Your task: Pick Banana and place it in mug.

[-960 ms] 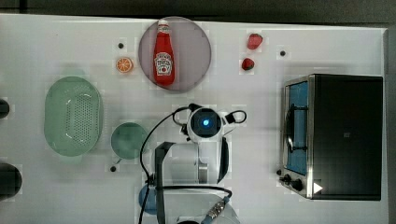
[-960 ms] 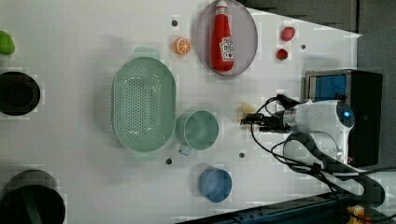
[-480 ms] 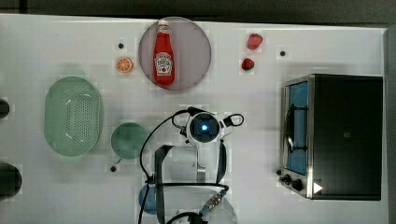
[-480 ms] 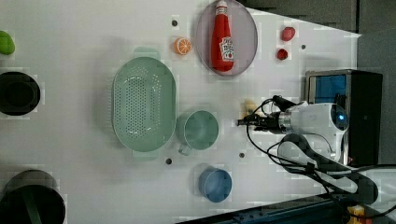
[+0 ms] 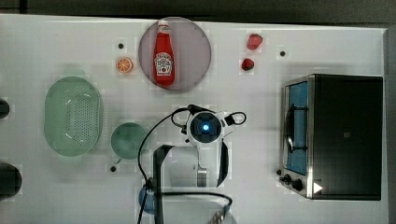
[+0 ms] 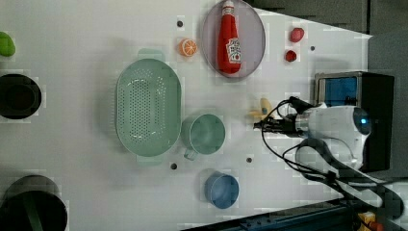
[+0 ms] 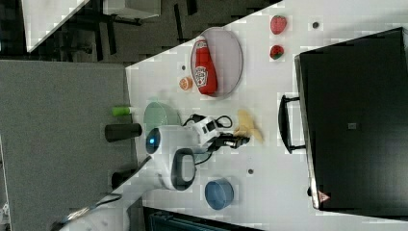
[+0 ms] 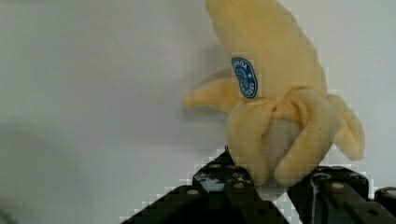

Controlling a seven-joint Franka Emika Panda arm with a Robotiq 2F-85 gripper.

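Banana, small, pale-yellow, soft, with peel flaps and a blue sticker: was held just above the white table, near the glass door of the black toaster oven. Reached down over it, the white robot arm. Sat at the top view's left, a pale-green perforated oval basket; higher up, a round grey plate bearing a red ketchup bottle. Stood beside the basket, apart from the banana, the muted-green round mug. Closed around the banana's peeled end, the black two-finger gripper, fingers touching both sides.
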